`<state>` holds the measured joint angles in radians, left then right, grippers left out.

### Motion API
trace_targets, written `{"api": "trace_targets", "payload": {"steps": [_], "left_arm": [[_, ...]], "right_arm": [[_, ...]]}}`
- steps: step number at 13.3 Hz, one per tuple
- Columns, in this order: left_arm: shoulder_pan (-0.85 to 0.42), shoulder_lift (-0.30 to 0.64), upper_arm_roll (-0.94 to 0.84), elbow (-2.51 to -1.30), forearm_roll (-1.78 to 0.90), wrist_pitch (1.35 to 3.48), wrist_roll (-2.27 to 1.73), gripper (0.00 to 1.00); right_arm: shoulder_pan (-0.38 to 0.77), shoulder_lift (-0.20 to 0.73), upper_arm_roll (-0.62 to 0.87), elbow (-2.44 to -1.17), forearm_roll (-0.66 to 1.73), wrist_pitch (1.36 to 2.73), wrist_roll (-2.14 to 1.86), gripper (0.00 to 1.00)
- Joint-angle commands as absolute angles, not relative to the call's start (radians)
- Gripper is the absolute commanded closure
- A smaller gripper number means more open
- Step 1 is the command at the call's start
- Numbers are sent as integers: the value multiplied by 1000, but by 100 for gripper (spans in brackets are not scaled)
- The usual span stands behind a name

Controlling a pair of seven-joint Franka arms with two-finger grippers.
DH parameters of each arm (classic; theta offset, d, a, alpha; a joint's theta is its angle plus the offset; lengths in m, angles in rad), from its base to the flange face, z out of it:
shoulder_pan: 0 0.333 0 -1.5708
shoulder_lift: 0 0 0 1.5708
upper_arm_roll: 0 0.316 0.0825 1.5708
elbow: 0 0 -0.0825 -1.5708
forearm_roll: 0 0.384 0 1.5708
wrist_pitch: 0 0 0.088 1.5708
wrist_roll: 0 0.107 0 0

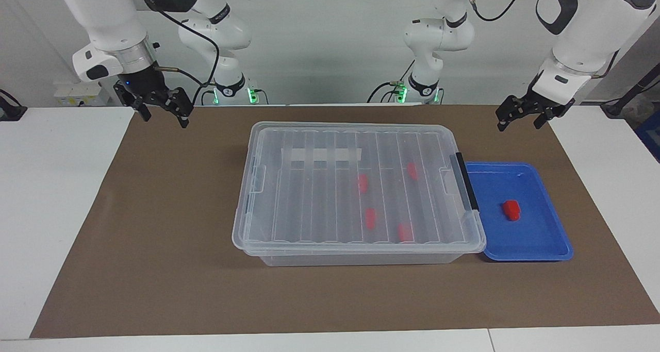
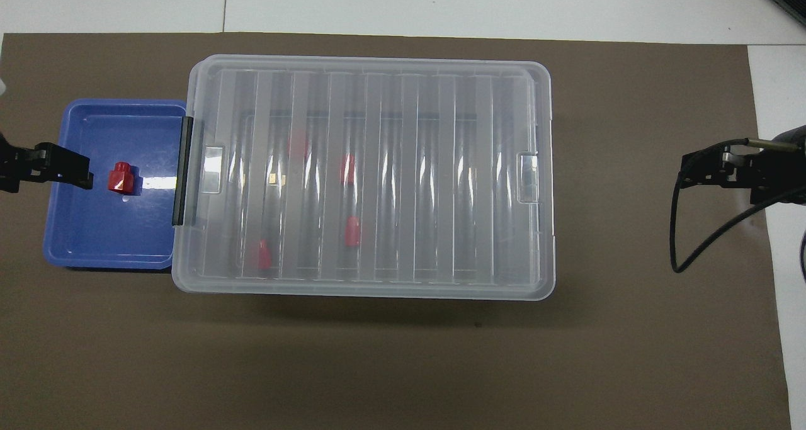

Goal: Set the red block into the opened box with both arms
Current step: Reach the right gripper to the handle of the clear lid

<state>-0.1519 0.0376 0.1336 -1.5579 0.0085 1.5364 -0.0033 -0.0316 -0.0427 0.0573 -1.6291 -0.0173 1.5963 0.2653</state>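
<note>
One red block lies in a shallow blue tray. The tray stands beside the box, toward the left arm's end of the table. The clear ribbed lid lies flat on the box. Several more red blocks show through it inside. My left gripper hangs open and empty, high over the tray's outer end and apart from the block. Open and empty too, my right gripper hangs over the brown mat at the right arm's end.
A black clip runs along the box end that meets the tray. A whitish glare shows on the lid. The brown mat covers the white table. A black cable loops beside the right gripper.
</note>
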Motion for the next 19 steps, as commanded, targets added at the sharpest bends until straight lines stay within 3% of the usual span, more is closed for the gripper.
{"api": "trace_targets", "payload": {"steps": [1,8,10,16,19], "left_arm": [[-158,14,140,-1582,9,1532,-14,0],[-156,-3,140,-1591,8,1517,-20,0],[-156,-8,141,-1589,8,1525,-21,0],[-141,-54,143,-1686,6,1555,-14,0],[-95,-74,144,-1753,6,1716,1,0]], "right_arm": [[-41,-41,64,-1624,-32,1586,230,0],[-35,-5,64,-1643,-20,1654,239,4],[-31,2,64,-1696,-15,1727,250,4],[90,31,64,-1853,-14,1952,325,0],[161,44,64,-1884,-14,1994,370,0]]}}
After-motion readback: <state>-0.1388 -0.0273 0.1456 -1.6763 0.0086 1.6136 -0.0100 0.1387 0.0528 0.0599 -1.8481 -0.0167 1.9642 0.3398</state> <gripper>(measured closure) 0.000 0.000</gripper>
